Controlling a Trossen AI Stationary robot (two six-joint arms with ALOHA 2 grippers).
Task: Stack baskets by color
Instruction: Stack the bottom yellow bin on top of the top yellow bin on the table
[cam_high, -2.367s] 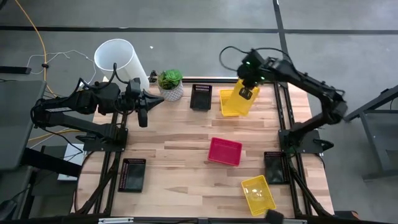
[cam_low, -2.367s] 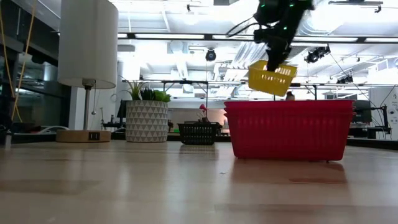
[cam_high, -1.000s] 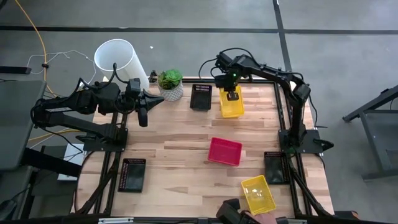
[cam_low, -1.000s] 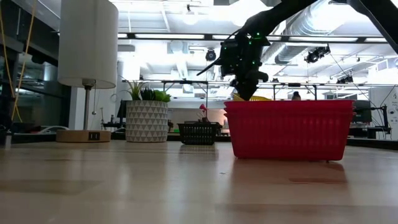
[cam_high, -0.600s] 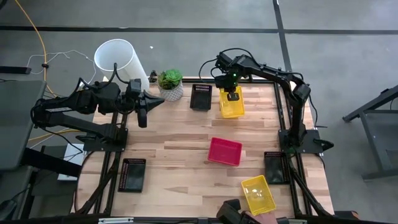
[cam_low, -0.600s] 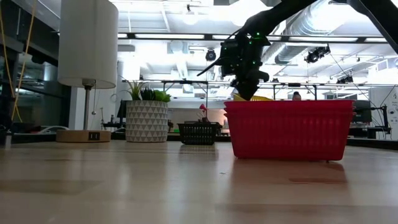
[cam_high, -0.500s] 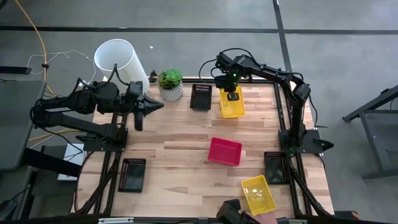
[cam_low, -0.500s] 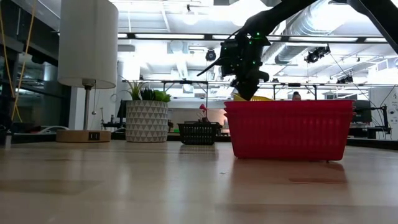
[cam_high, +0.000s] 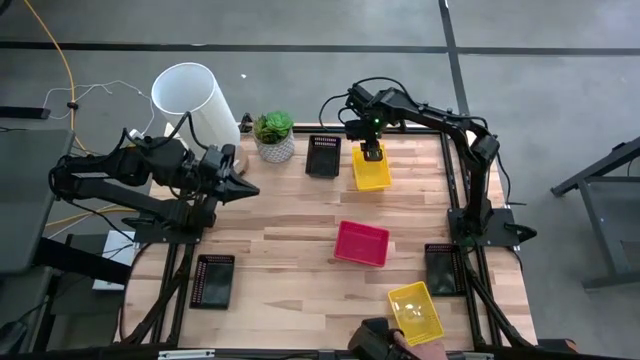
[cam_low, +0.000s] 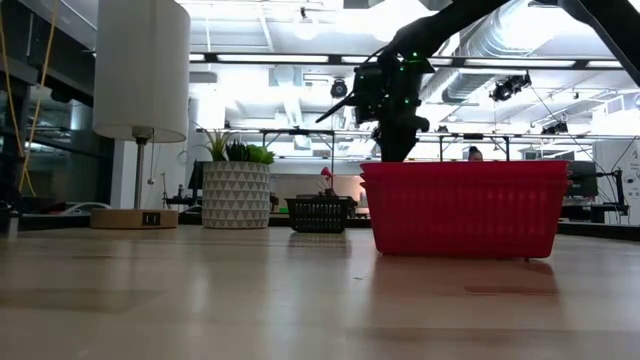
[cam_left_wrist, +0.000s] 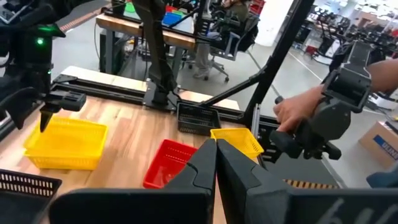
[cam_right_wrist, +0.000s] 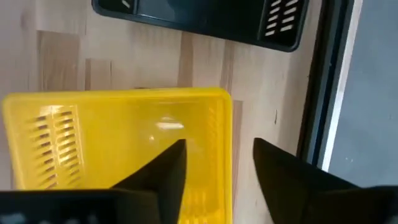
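Note:
A yellow basket lies flat on another yellow basket at the far right, next to a black basket. My right gripper hangs over the yellow basket's far end, pointing down and open. Its fingers stand on either side of that end's wall, one inside and one outside. A pink-red basket sits mid-table. A third yellow basket lies at the near right edge. My left gripper is shut and holds nothing above the table's left edge. In the low view the pink-red basket hides the far yellow basket.
A white pot with a green plant and a big white cylinder stand at the far left. Two more black baskets lie at the near left and right edge. A person's hand shows at the near edge.
My right gripper has opened and let go of the yellow basket. The basket has come down from the air onto another yellow basket, so it now lies flat and is out of sight behind the pink-red basket in the low view. My left gripper has moved toward the table's near side and turned a little.

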